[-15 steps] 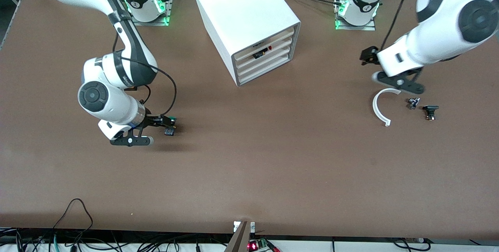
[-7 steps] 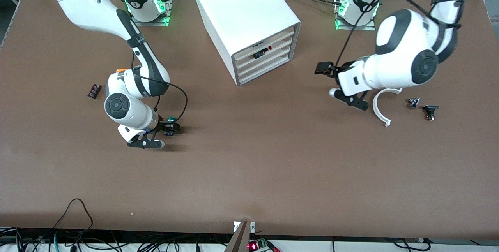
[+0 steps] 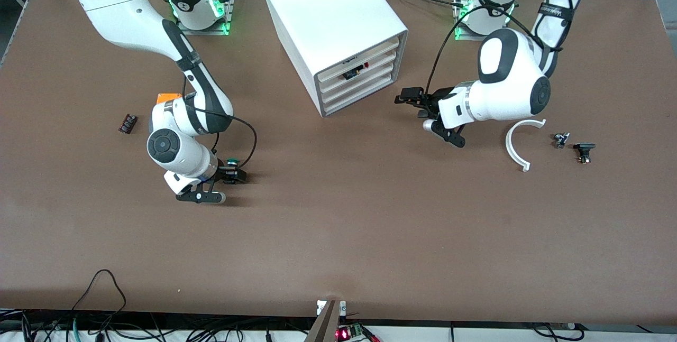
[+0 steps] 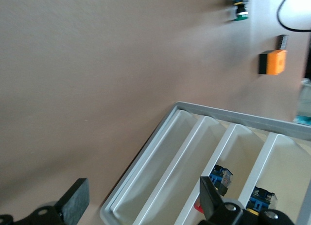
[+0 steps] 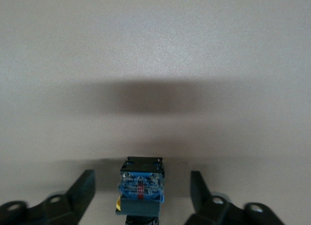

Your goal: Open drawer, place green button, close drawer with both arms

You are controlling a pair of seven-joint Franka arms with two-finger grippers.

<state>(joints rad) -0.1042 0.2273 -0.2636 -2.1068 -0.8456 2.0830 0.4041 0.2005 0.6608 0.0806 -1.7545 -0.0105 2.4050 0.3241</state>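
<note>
The button (image 3: pixel 231 162), green cap and blue base, lies on the table toward the right arm's end. My right gripper (image 3: pixel 233 172) is low around it and open. In the right wrist view the button (image 5: pixel 141 190) sits between the fingers (image 5: pixel 82 190), with a gap on each side. The white cabinet (image 3: pixel 328 19) stands mid-table with all four drawers shut; the third drawer (image 3: pixel 360 85) is plain white. My left gripper (image 3: pixel 412 101) is open and empty beside the cabinet's front. The left wrist view shows the third drawer (image 4: pixel 192 179) ahead between its spread jaws, and the button (image 4: pixel 239 11) far off.
An orange cube (image 3: pixel 169 97) is half hidden by the right arm, and a small dark part (image 3: pixel 127 123) lies beside it. A white curved piece (image 3: pixel 519 146) and two small parts (image 3: pixel 560 139) (image 3: pixel 584 151) lie at the left arm's end. The second drawer holds a black-red-yellow part (image 3: pixel 353 72).
My left arm has swung from the left arm's end of the table over to the cabinet's front. My right arm has shifted its wrist; its gripper has come down to the button.
</note>
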